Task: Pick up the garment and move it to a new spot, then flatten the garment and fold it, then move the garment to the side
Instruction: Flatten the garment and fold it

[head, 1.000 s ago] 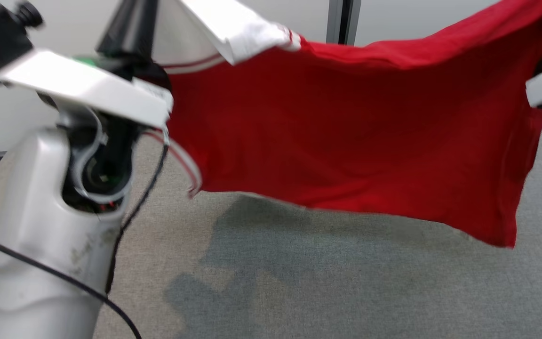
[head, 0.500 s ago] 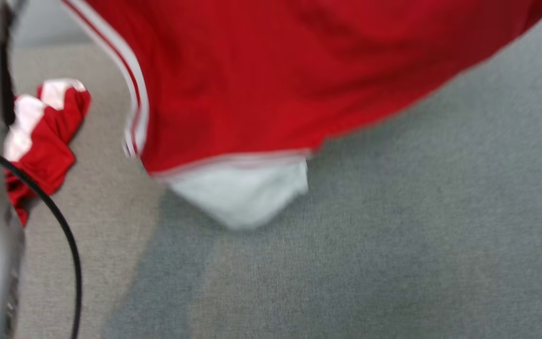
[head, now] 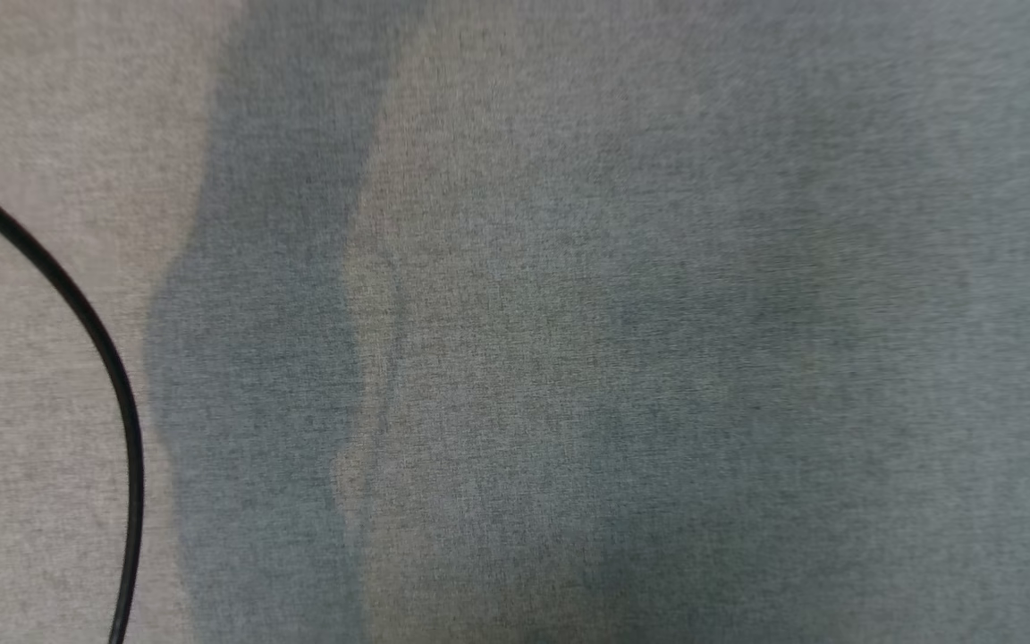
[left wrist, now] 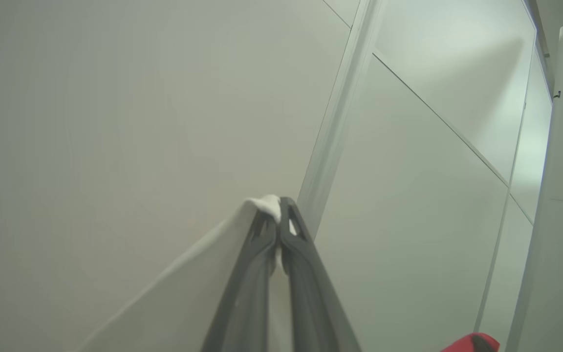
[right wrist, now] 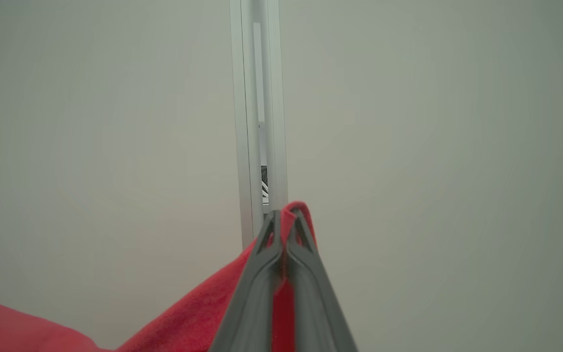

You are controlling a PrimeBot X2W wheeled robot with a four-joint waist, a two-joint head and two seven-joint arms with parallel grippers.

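Left hand (left wrist: 280, 206), right hand (right wrist: 285, 216): each clamped on a garment (right wrist: 188, 313) edge; wide carpet (head: 569, 358).

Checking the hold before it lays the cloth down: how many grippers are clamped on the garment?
2. The left gripper has its jaws shut on a white corner of the garment; the right gripper has its jaws shut on the red edge.

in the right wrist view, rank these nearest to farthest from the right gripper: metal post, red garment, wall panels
1. red garment: pinched between the fingers of the right gripper, trailing off to the lower left.
2. metal post and wall panels: both well beyond the fingertips, post straight ahead, panels on either side; they look flush, too close to call.
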